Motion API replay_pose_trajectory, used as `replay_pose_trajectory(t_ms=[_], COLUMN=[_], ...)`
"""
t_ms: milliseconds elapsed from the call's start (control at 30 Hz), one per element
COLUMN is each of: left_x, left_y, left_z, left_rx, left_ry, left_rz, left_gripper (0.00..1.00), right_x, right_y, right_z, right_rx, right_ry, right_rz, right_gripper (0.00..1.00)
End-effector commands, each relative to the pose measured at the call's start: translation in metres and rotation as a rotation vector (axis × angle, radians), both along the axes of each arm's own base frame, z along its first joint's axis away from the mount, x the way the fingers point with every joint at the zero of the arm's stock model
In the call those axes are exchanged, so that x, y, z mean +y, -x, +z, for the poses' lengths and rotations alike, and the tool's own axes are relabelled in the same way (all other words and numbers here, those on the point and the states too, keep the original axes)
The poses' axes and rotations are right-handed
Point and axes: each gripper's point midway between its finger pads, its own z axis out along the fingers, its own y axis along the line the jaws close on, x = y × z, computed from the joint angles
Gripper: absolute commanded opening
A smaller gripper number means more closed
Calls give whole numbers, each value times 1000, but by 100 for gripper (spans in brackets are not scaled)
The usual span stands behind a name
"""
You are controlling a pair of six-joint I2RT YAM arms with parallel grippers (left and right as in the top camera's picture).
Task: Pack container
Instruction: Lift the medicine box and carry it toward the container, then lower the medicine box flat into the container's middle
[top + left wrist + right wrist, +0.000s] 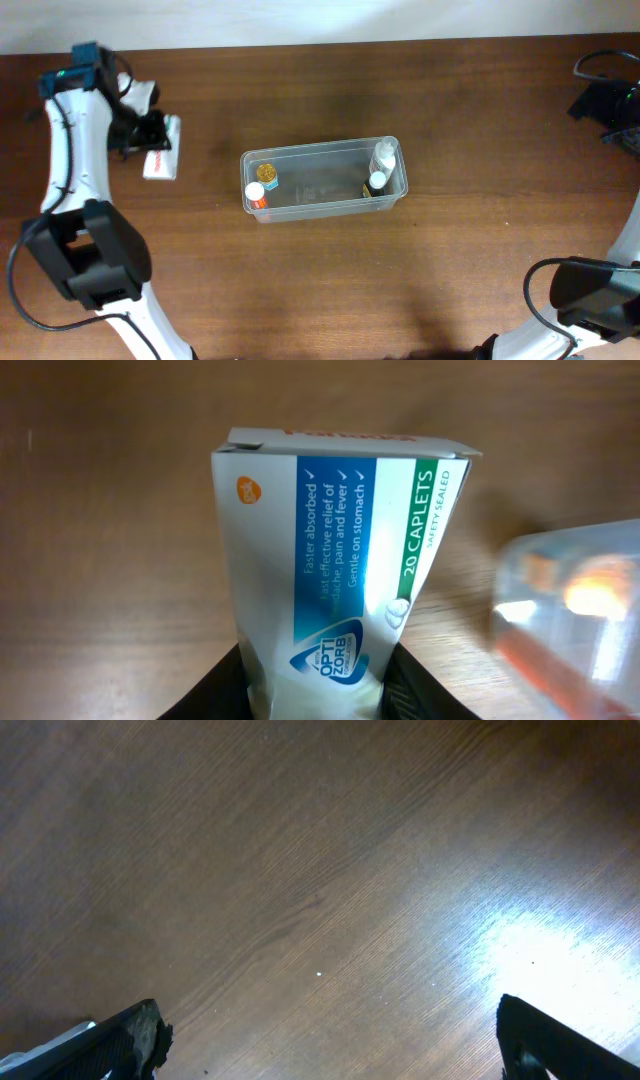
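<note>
Left claw (148, 135) sat at the upper left of the overhead frame, clamped on a white cardboard caplet box (161, 160) whose free end pointed toward the bottom of the frame. The box was held clear of the brown wooden surface (330, 280). A clear rectangular plastic container (320, 208) lay well apart from it at the centre of the frame, its long side running left to right. At its left end stood a yellow-capped small bottle (267, 172) and, just beside it, an orange-and-white small bottle (258, 195). At its right end were a white small bottle and a dark small bottle with a white cap, close together.

From the left wrist, the box (335, 550) filled the middle of the frame, its blue and green panels reading "20 CAPLETS". Its lower end was pinched between the dark fingers (225, 690) at the bottom edge. The container (570, 610) showed as a blur at the right edge, with something orange inside.

From the right wrist, the right claw (330, 1045) hung with its fingers (125, 1040) spread wide, one at each lower corner, with wood surface (300, 870) between them.
</note>
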Motion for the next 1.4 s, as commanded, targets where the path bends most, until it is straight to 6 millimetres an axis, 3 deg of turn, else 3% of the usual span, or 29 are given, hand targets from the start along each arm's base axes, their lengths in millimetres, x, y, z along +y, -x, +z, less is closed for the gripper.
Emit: replay_pose_trajectory(t_ms=[0,200,367,567,700,800,967,1200,1367], left_x=[-32,-82,-126,-196,-244,-269,-288,-290,-290], left_y=[-16,-30,-27,-7,17,36,57,58,59], left_z=[26,63,83,90,88,85,82,74,57], left_rx=[-69,-171,-213,-236,-237,-225,-200,-183,-148], left_ry=[-10,-26,-86,-105,-123,-134,-154,-145,-144], left_rz=[-92,-203,-328,-583,-816,-959,-1077,-1089,-1092], left_gripper=[38,37,37,38,39,41,41,41,42], right_x=[-1,-1,-1,-1,-1,-1,-1,-1,-1], right_y=[1,1,1,1,1,1,1,1,1], right_z=[10,10,10,10,10,10,10,10,10], right_rx=[-28,-28,-28,-28,-28,-28,-28,-28,-28], right_ry=[12,12,12,13,12,12,12,12,12], right_rz=[-8,-8,-8,-8,-8,-8,-8,-8,-8], right_gripper=[98,98,98,98,98,98,98,98,98])
